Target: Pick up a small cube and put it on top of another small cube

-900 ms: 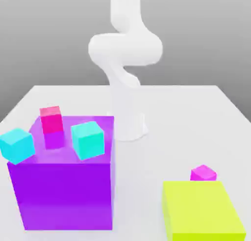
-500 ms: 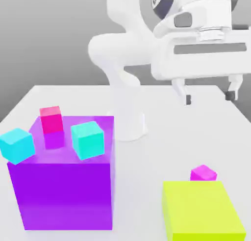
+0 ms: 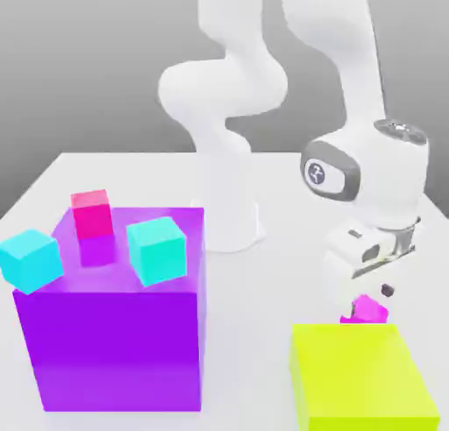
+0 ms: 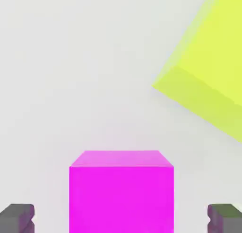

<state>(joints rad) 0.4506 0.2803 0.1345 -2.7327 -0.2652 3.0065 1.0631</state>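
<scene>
Grey backdrop rises behind a pale counter (image 3: 263,280) that carries every block. On the exterior view's right, the white arm bends down over the counter and its pincer (image 3: 370,291) hangs low over the small magenta cube (image 3: 366,311), which sits on the counter just behind the big yellow-green block (image 3: 359,377). From the hand view, the magenta cube (image 4: 121,192) lies between the two dark fingertips (image 4: 16,218), each with a clear gap to the cube's side, so the pincer is spread wide and grips nothing. A corner of the yellow-green block (image 4: 208,76) lies near the cube but apart from it.

On the exterior view's left stands the big purple block (image 3: 114,333). The crimson-pink cube (image 3: 92,215) with its lighter top rests at the back of the purple block's upper face. One cyan cube (image 3: 158,250) sits tilted on that same face, nearer the front. A second cyan cube (image 3: 31,258) sits at the purple block's left edge; whether it rests on it or beside it I cannot tell.
</scene>
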